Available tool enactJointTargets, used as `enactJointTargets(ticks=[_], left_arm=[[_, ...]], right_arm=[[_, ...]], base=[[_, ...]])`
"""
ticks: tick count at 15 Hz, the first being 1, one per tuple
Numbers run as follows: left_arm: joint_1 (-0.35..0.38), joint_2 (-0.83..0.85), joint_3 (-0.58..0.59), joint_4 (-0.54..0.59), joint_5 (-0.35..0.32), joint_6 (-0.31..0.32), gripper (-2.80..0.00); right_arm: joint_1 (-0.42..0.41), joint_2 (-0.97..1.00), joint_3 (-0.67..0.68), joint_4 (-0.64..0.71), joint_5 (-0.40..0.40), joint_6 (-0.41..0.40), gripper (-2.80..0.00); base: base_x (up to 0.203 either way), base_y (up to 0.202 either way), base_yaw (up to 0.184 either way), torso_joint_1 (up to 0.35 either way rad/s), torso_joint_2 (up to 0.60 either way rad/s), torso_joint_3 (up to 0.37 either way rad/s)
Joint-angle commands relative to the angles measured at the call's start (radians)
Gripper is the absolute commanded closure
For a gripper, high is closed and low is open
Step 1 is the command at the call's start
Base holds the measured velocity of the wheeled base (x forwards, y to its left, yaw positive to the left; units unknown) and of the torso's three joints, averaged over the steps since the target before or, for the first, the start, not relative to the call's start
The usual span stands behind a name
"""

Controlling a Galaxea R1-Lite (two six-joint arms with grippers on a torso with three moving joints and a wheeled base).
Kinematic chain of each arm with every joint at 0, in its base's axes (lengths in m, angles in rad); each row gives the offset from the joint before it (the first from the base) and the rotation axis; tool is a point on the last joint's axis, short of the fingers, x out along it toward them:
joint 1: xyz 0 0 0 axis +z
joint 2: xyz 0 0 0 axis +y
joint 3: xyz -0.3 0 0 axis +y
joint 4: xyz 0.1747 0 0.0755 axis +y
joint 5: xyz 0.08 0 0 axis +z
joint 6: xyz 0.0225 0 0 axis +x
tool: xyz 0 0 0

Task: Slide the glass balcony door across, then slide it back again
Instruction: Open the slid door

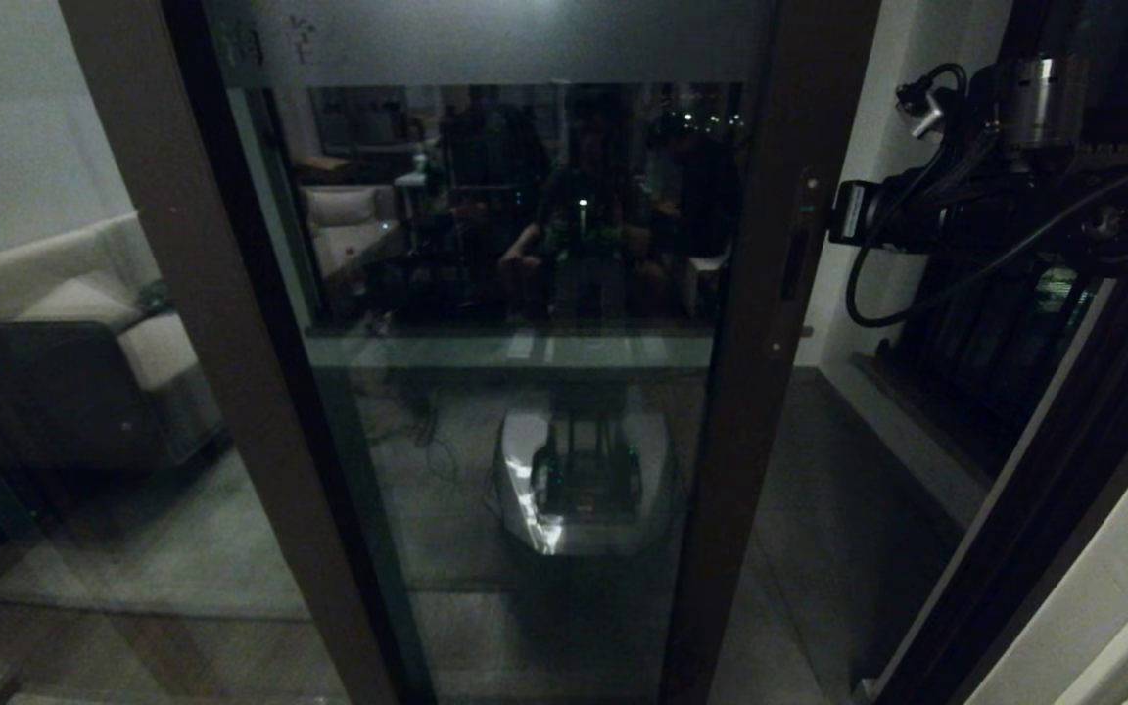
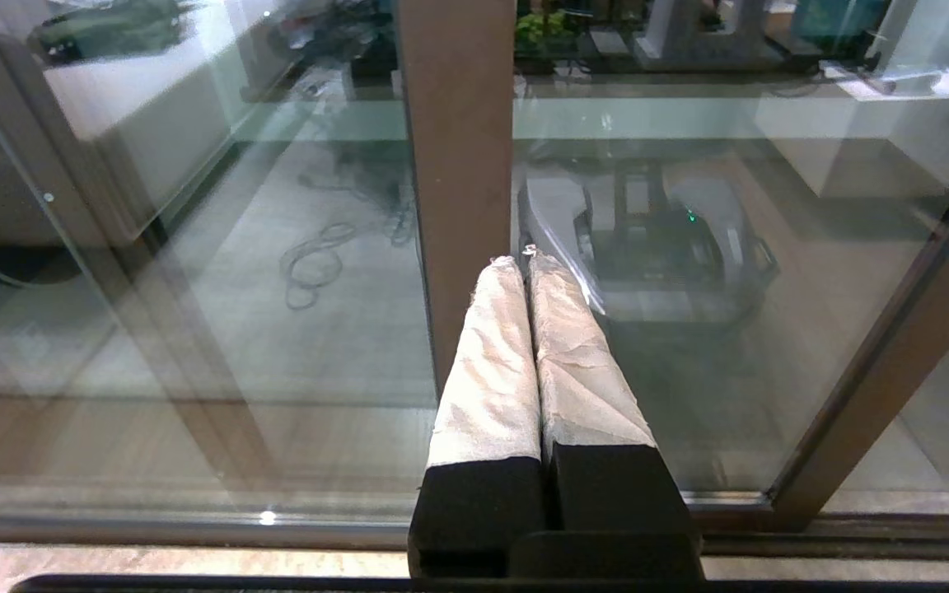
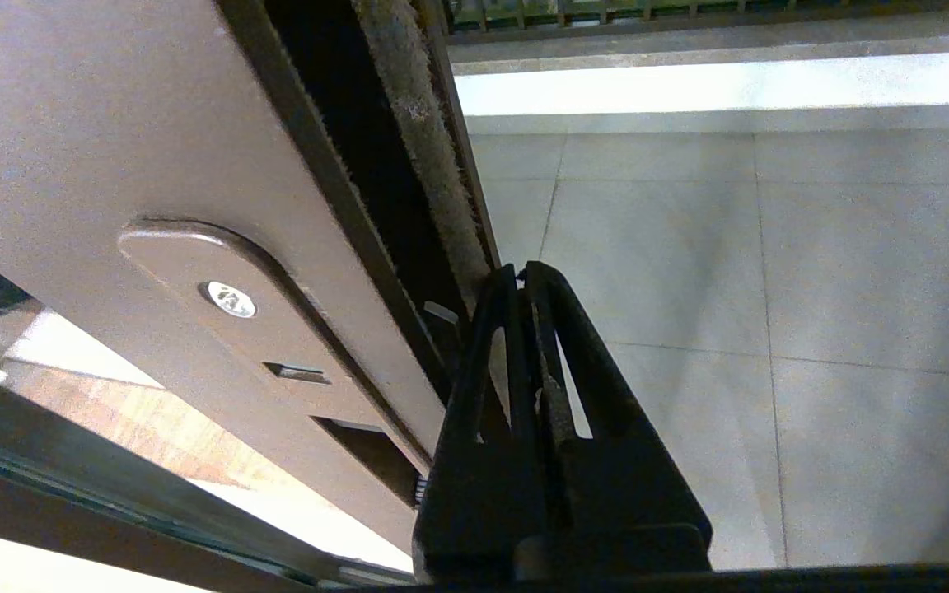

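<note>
The glass balcony door (image 1: 525, 294) fills the middle of the head view. Its brown edge stile (image 1: 760, 343) carries a narrow black recessed handle (image 1: 795, 259). My right arm (image 1: 965, 215) reaches in from the right at handle height. My right gripper (image 3: 520, 272) is shut on nothing, its black fingertips lying against the door's outer edge beside the brush seal (image 3: 417, 123). The handle plate (image 3: 277, 346) with a silver screw (image 3: 230, 299) is just beside it. My left gripper (image 2: 524, 259), with cloth-wrapped fingers, is shut and empty, pointing at the glass next to a brown frame post (image 2: 454, 165).
Right of the door's stile the doorway stands open onto the tiled balcony floor (image 3: 771, 288). A dark barred window (image 1: 1005, 333) and a white wall (image 1: 1112, 568) bound the right side. A second brown frame post (image 1: 231, 343) and a sofa (image 1: 84, 313) are on the left.
</note>
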Motion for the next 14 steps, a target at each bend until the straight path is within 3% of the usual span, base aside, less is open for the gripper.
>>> enactJointTargets(ticks=[1,9,14], left_arm=[[0.000,0.000,0.000,0.000,0.000,0.000,0.00],[0.000,0.000,0.000,0.000,0.000,0.000,0.00],[0.001,0.000,0.000,0.000,0.000,0.000,0.00]], right_arm=[[0.019,0.003,-0.002,-0.002,0.004,0.001,0.00],[0.078,0.004,0.000,-0.002,0.000,-0.001,0.00],[0.129,0.023,-0.001,-0.002,-0.045,-0.001,0.00]], base=[[0.000,0.000,0.000,0.000,0.00,0.000],[0.000,0.000,0.000,0.000,0.00,0.000],[0.000,0.000,0.000,0.000,0.00,0.000]])
